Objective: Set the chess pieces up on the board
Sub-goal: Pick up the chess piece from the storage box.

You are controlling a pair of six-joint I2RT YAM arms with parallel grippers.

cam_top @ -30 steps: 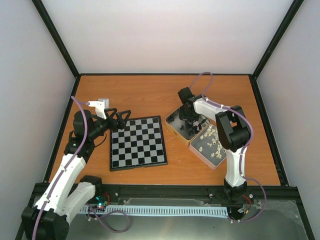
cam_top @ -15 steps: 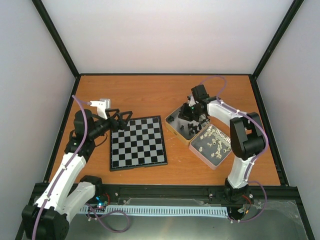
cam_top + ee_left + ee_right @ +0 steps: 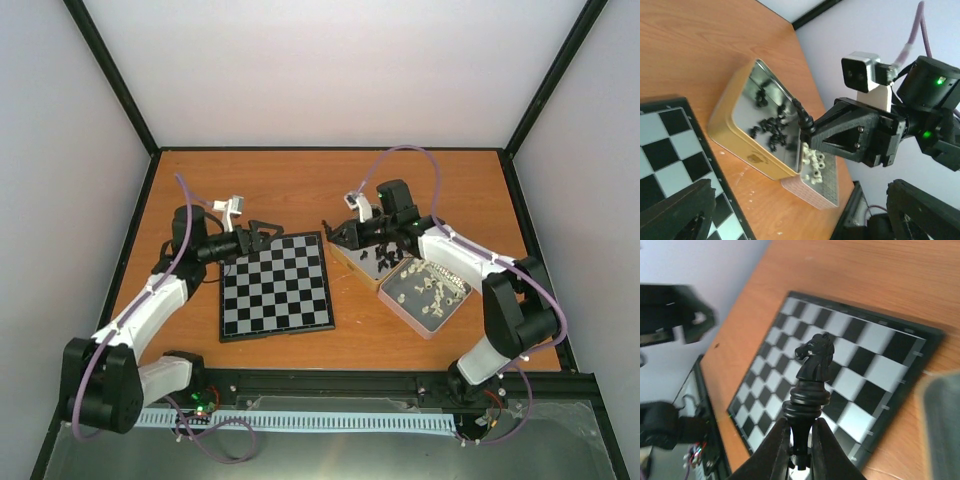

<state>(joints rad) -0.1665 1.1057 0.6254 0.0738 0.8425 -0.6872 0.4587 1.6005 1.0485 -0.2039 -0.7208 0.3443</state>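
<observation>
The right gripper (image 3: 799,440) pinches a small black plastic knight (image 3: 812,365) by its base, just beside the flat black-and-silver chequered board (image 3: 875,370); the left gripper (image 3: 262,233) stands wide. Next, probably, it must hand the knight over to the left gripper.

black knight (image 3: 813,365), black-and-silver chequered board (image 3: 277,285), orange table (image 3: 300,185)

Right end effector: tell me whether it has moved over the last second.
Yes. The right end effector, shut on a black knight, has swung left from over the gold tin toward the board.
</observation>
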